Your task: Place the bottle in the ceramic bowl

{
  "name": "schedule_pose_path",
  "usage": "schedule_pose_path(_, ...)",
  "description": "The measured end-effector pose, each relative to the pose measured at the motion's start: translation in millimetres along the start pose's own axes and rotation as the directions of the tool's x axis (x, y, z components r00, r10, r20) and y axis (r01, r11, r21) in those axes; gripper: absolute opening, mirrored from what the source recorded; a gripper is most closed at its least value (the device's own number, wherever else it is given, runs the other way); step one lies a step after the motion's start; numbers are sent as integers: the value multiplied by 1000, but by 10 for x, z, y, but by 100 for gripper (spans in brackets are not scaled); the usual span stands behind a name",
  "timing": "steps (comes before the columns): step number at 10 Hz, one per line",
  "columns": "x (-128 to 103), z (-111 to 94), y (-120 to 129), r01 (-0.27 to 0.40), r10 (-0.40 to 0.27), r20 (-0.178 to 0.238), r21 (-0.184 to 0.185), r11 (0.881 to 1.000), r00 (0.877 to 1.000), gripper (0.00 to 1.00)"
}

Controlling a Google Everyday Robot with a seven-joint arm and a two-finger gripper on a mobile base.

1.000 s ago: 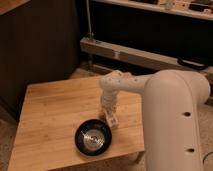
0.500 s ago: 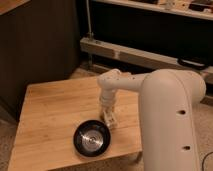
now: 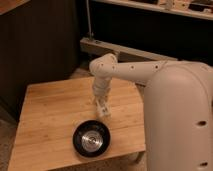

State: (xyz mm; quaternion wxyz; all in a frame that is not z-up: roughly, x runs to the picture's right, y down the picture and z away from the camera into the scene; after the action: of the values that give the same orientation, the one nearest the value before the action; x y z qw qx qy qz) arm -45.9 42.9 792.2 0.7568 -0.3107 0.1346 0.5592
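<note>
The white arm (image 3: pixel 135 70) reaches out from the bulky torso (image 3: pixel 180 115), bends sharply at its elbow (image 3: pixel 102 65) and points straight down, the gripper (image 3: pixel 103 109) hanging low beneath it, jaws pressed together.

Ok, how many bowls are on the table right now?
1. The black bowl sits near the wooden table's front edge, just in front of the gripper, which is low over the tabletop. The arm could hide something small.

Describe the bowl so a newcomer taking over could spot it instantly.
Find the light wooden table; look near its front edge. The round, glossy black ceramic bowl lies there, in front of the lowered, shut gripper. Its dark rim and shiny silvery centre stand out against the pale wood.
</note>
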Motion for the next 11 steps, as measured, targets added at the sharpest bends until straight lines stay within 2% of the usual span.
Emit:
schedule_pose_path(2, -87, -341, 343, 45, -44, 14, -45, 998, 999, 0)
schedule_pose_path(4, 11, -482, 457, 69, -68, 11, -69, 995, 998, 0)
schedule_pose_path(5, 102, -491, 535, 89, -89, 5, -84, 992, 996, 0)
schedule_pose_path(8, 486, -278, 737, 165, -165, 14, -142, 976, 986, 0)
schedule_pose_path(9, 668, -159, 889, 209, -209, 22, -169, 963, 978, 0)
schedule_pose_path(10, 792, -81, 938, 236, -235, 25, -184, 954, 972, 2)
schedule_pose_path(11, 872, -32, 960, 257, -256, 30, -198, 946, 966, 7)
